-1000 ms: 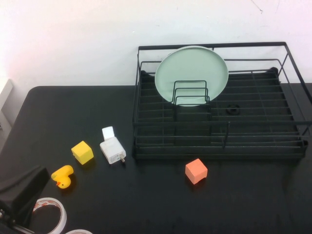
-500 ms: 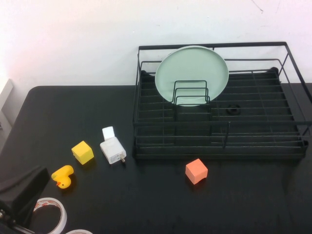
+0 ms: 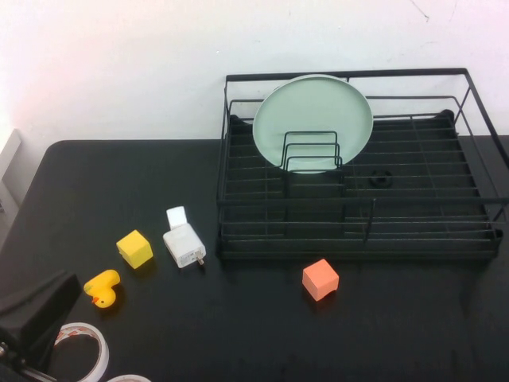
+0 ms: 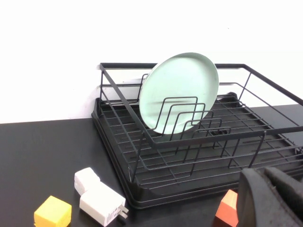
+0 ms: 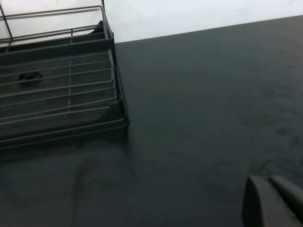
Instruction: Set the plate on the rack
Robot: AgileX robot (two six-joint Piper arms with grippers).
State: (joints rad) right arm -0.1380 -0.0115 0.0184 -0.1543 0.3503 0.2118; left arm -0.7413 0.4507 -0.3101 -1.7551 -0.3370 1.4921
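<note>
The pale mint-green plate (image 3: 312, 121) stands upright on edge in the black wire rack (image 3: 445, 231), leaning in the wire loop dividers at the rack's back left. It also shows in the left wrist view (image 4: 177, 92), inside the rack (image 4: 123, 189). My left gripper (image 3: 36, 312) is parked at the table's front left, far from the rack, shut and empty; its fingers (image 4: 251, 198) lie together. My right gripper (image 5: 265, 179) is out of the high view; it hangs shut and empty over bare table to the right of the rack's corner (image 5: 118, 113).
On the black table (image 3: 398, 334) lie an orange cube (image 3: 320, 279), a white charger (image 3: 184, 244), a yellow cube (image 3: 134, 248), a yellow rubber duck (image 3: 102, 287) and a white tape roll (image 3: 87, 350) beside my left gripper. A white wall stands behind.
</note>
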